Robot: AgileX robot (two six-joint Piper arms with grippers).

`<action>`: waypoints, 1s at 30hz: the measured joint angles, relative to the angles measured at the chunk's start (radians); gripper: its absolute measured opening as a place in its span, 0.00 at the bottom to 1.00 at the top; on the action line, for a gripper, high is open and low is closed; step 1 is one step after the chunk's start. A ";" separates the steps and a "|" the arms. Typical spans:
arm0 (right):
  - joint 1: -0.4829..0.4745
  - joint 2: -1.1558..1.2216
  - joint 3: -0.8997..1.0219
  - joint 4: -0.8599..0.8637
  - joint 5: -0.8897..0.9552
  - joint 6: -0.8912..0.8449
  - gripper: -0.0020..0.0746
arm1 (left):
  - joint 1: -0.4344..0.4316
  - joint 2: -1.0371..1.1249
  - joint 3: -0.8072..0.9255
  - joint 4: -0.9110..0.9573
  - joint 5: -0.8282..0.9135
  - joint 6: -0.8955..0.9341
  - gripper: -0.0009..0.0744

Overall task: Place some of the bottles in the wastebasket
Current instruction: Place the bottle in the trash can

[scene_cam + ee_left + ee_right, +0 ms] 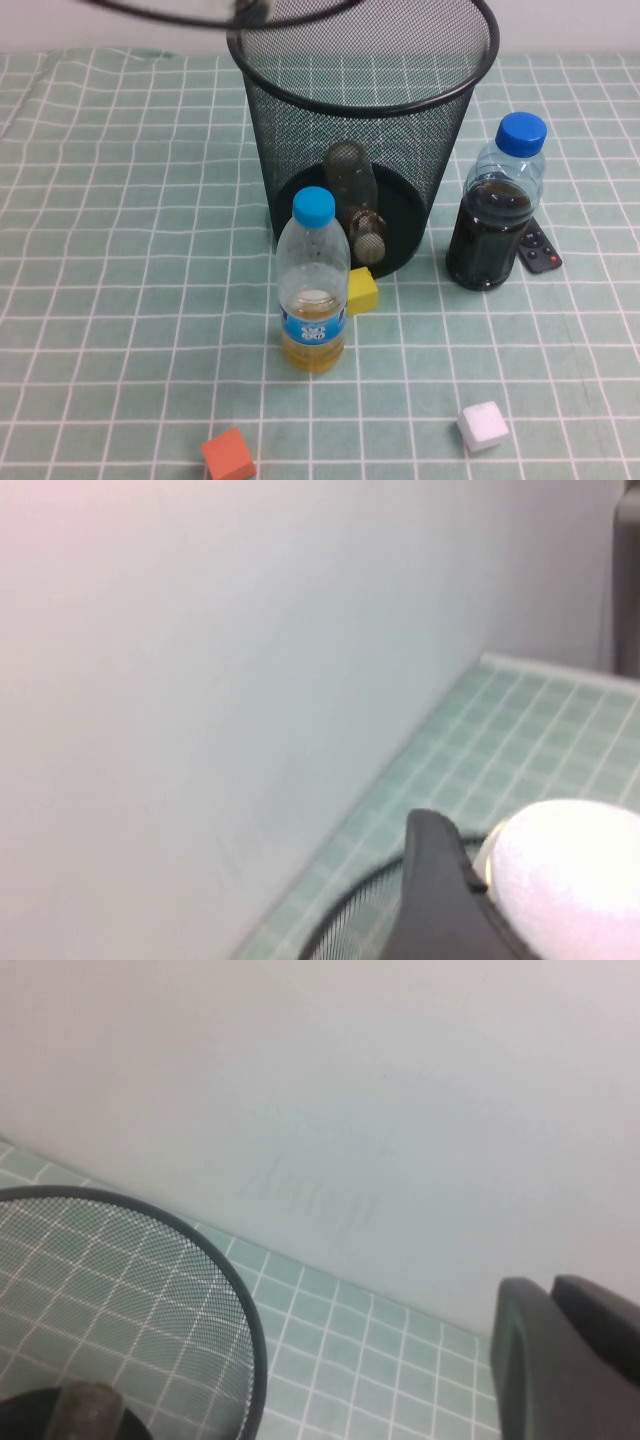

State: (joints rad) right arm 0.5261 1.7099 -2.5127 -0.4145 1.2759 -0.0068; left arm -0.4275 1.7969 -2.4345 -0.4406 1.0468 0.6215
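Green checked cloth (120, 300) is covering the table, with a plain pale wall (330, 1080) behind. The round black mesh wastebasket (300, 130) is standing at the back centre, holding one clear bottle (352, 200), cream cap down. The left gripper (470, 900) is hovering over the rim, gripping a white-capped bottle (570, 870). The right gripper (565, 1360) is near the wastebasket; can't tell if open.
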 joint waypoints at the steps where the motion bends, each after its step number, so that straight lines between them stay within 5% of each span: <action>1: 0.000 -0.008 0.000 -0.003 0.000 0.007 0.02 | 0.000 0.041 -0.075 -0.016 0.015 0.000 0.46; 9: 0.000 -0.016 0.000 -0.015 0.005 0.019 0.02 | -0.004 0.283 -0.263 -0.253 0.050 0.031 0.46; 24: 0.000 -0.016 0.101 -0.036 0.006 0.020 0.02 | -0.004 0.571 -0.250 -0.239 0.165 0.029 0.46; 30: 0.000 -0.041 0.105 -0.007 0.006 0.026 0.02 | -0.004 0.538 -0.247 -0.199 0.164 -0.041 0.74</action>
State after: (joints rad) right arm 0.5261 1.6692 -2.4073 -0.4219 1.2818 0.0192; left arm -0.4313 2.3346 -2.6816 -0.6395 1.2109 0.5805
